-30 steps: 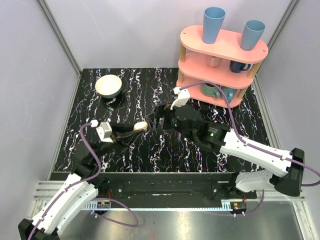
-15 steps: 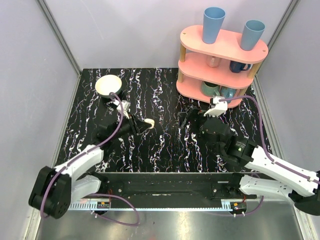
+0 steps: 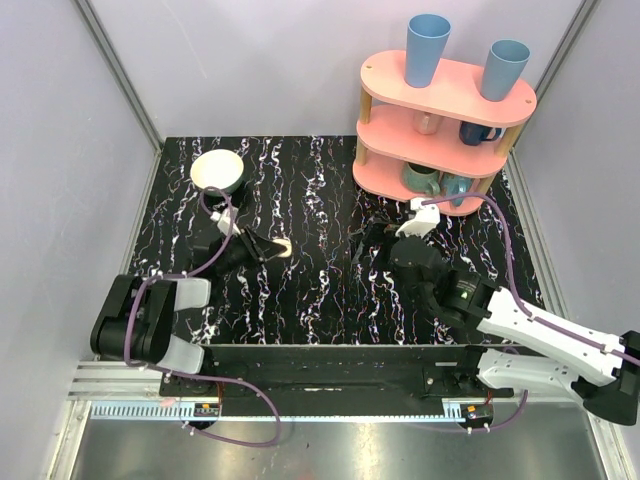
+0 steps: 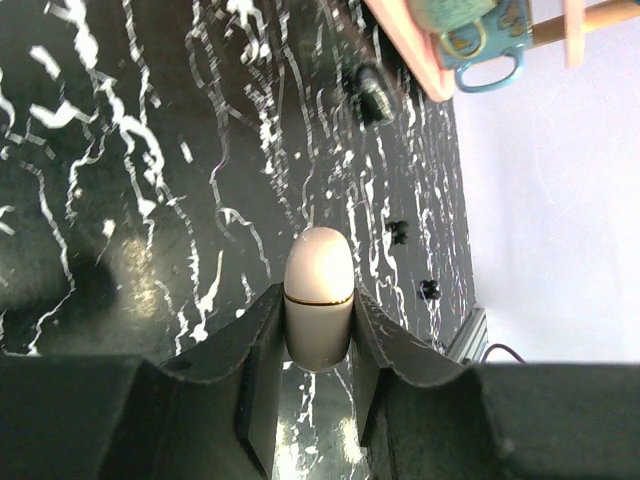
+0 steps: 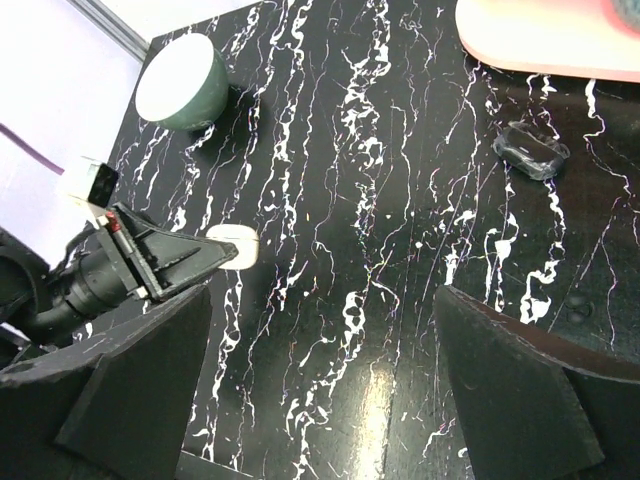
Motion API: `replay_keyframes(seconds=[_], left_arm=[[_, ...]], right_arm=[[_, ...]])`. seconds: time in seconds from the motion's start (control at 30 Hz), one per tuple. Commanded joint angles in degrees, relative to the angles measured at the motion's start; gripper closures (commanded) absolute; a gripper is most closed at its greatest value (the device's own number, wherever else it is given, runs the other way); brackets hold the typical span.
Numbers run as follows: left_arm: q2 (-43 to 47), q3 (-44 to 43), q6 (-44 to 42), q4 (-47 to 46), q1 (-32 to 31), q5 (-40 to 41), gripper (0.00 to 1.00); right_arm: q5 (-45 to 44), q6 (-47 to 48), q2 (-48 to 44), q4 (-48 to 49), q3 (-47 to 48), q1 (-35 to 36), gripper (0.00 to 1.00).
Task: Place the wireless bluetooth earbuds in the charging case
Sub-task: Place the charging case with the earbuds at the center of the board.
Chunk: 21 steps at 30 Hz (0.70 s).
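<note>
Charging case [image 4: 318,300] clamped in left hand [image 3: 272,247]; right hand [image 5: 320,330] spread wide, well apart.

The charging case [image 4: 318,265] is a smooth cream oval, closed, with a thin dark seam across it. It is pinched in the left gripper [image 4: 318,300], low over the counter [image 4: 150,150].

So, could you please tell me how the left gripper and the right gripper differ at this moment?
The left gripper is shut on the charging case, while the right gripper stands wide open and holds nothing. The left gripper is on the bowl side of the table; the right gripper is on the side near the pink shelf. Both are two-finger grippers with dark fingers, low over the same table.
</note>
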<state>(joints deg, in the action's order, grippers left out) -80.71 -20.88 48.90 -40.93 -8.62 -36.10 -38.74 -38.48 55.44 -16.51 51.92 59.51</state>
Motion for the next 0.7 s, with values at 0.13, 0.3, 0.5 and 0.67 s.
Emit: replay_keyframes(seconds=[0.13,0.3,0.5,0.67], left_arm=[[-7.8,1.9,2.7,-9.5,1.2,-1.9,0.95],[-10.4,2.8,1.5,-8.6,2.6,0.3,0.81],[-12.8,2.4,-0.3,-8.2,4.9,-1.9,0.75],[-12.2,2.2,-2.9,-4.5,5.9,-0.5,0.6]], right_arm=[[4.8,1.0,2.9,1.6,2.3,-1.5,0.0],[4.8,-0.5,1.3,4.2,1.3,-1.5,0.0],[4.4,-1.6,0.7,4.3,0.2,-1.5,0.0],[4.3,-1.8,1.0,4.4,0.2,-1.5,0.0]])
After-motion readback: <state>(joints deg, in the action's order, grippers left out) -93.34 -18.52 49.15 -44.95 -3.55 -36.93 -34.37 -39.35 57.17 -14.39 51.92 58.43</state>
